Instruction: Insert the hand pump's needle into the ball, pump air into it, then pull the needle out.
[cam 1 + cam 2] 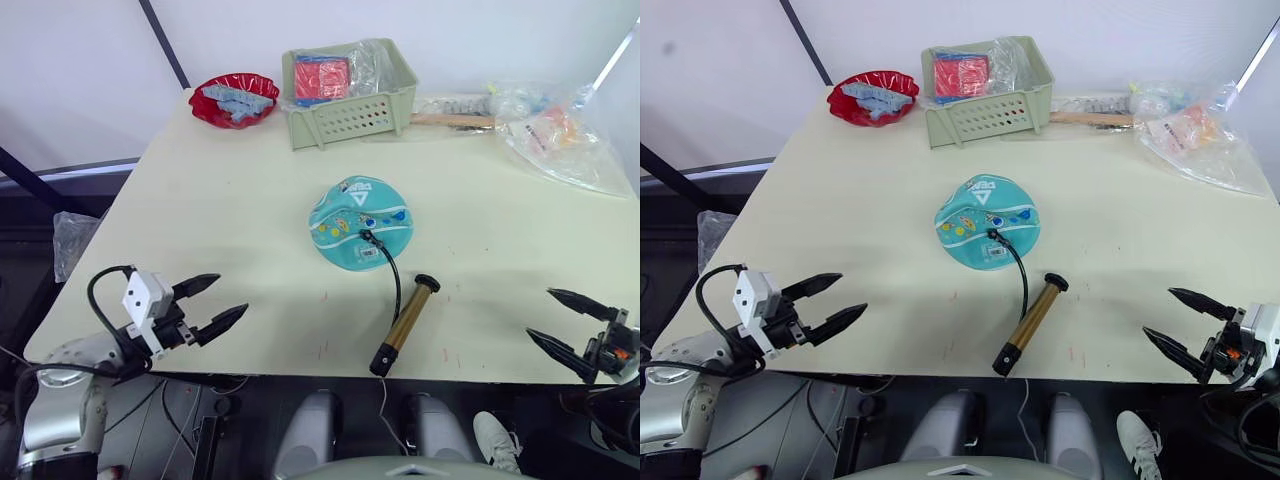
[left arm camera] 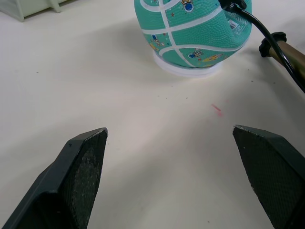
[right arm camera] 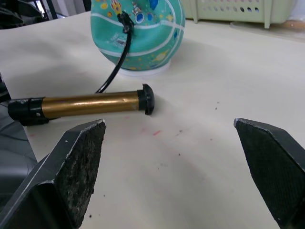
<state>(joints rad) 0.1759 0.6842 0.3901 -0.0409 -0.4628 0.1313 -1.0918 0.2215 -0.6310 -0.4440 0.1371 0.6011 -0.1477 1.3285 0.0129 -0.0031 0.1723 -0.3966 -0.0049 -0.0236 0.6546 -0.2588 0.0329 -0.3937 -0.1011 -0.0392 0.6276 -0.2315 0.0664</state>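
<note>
A teal, partly flat ball (image 1: 360, 222) rests on a white ring at the table's middle. The needle's black fitting (image 1: 367, 238) sits on the ball's near side, and its metal tip is hidden. A thin black hose (image 1: 396, 278) curves from it to the hand pump (image 1: 405, 322), which lies flat near the front edge, gold barrel pointing towards me. My left gripper (image 1: 229, 296) hovers open at the front left, well short of the ball (image 2: 190, 28). My right gripper (image 1: 540, 313) is open at the front right, apart from the pump (image 3: 86, 106).
At the back stand a red bowl (image 1: 235, 98) with blue pieces and a green basket (image 1: 350, 95) holding a red pack. Plastic bags (image 1: 560, 135) and a wooden stick (image 1: 450, 120) lie at the back right. The table's front edge (image 1: 300, 375) runs just under both grippers.
</note>
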